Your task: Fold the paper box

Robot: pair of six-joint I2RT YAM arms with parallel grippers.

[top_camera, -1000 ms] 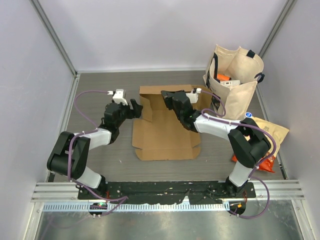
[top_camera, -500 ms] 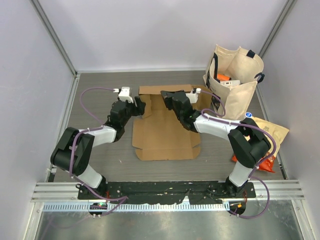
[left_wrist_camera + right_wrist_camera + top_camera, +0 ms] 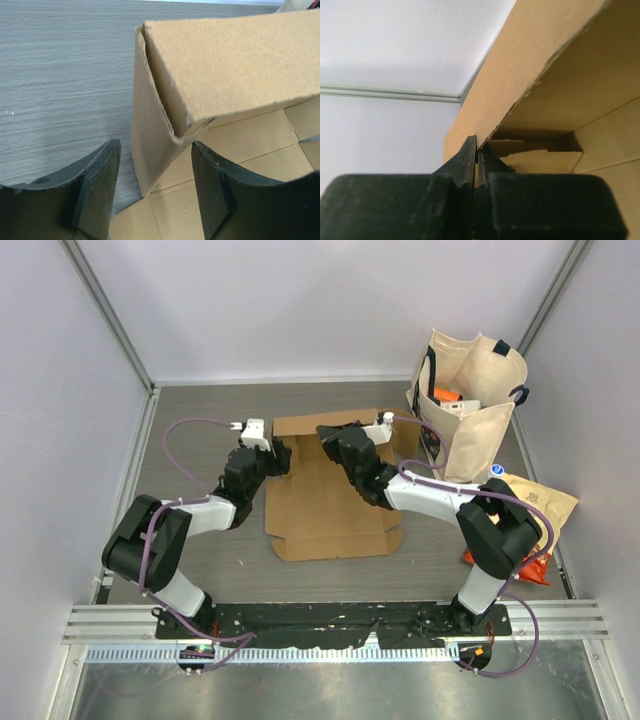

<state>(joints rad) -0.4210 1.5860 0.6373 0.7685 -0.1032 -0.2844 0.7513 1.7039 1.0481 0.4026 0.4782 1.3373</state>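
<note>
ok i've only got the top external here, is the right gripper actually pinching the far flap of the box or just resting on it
Observer: Pinching. The right wrist view shows the right gripper shut on a thin edge of the paper box, with cardboard between its fingers.
Operator: and the left one, closed too
Observer: No. In the left wrist view the left gripper is open, and the raised corner of the box stands between its fingers.
Operator: touching it
Observer: The pad on the left of that view is apart from the side wall, with table showing between them. I cannot tell whether the other side is in contact.
</note>
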